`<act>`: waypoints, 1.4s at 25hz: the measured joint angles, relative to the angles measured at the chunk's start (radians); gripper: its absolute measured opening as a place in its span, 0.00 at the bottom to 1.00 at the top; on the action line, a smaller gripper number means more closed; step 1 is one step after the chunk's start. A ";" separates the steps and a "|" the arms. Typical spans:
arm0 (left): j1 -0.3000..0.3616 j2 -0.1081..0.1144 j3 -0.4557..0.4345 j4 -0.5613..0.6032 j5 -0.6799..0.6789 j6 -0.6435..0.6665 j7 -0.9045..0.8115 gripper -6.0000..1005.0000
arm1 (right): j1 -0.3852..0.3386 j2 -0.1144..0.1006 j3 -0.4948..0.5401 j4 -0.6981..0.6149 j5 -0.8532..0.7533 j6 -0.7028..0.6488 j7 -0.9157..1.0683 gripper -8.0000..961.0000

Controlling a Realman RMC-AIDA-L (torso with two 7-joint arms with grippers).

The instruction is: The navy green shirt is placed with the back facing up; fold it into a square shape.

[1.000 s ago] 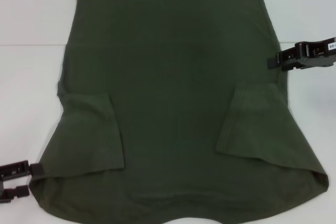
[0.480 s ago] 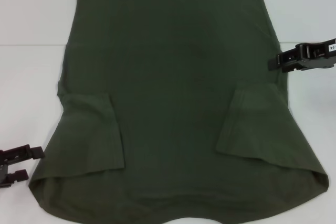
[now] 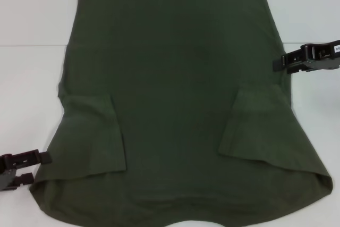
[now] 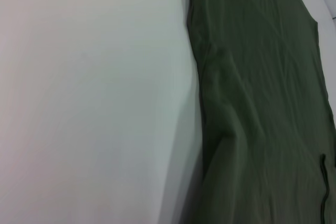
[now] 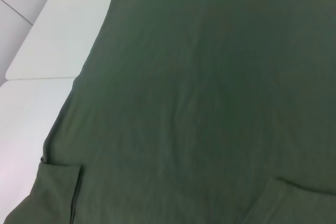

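Observation:
The navy green shirt (image 3: 175,78) lies flat on the white table (image 3: 26,78) with its plain side up. Both sleeves are folded inward onto it, the left sleeve (image 3: 93,131) and the right sleeve (image 3: 260,126). My left gripper (image 3: 38,167) is open at the shirt's near left corner, its fingertips just at the cloth's edge and holding nothing. My right gripper (image 3: 280,62) is open and empty at the shirt's right edge, just above the folded sleeve. The shirt also shows in the left wrist view (image 4: 262,103) and the right wrist view (image 5: 210,87).
Bare white table shows to the left and right of the shirt and along the far edge (image 3: 297,3). A seam between two tabletops runs across in the upper third of the head view. The shirt's near edge runs out of view.
My left gripper has come down slightly and shifted right toward the shirt's near left corner. My right gripper has stayed still. The shirt has not moved.

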 joint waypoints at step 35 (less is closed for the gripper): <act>-0.041 -0.035 0.099 0.051 0.011 0.045 -0.070 0.85 | -0.019 -0.007 0.027 0.000 0.000 -0.011 -0.007 0.51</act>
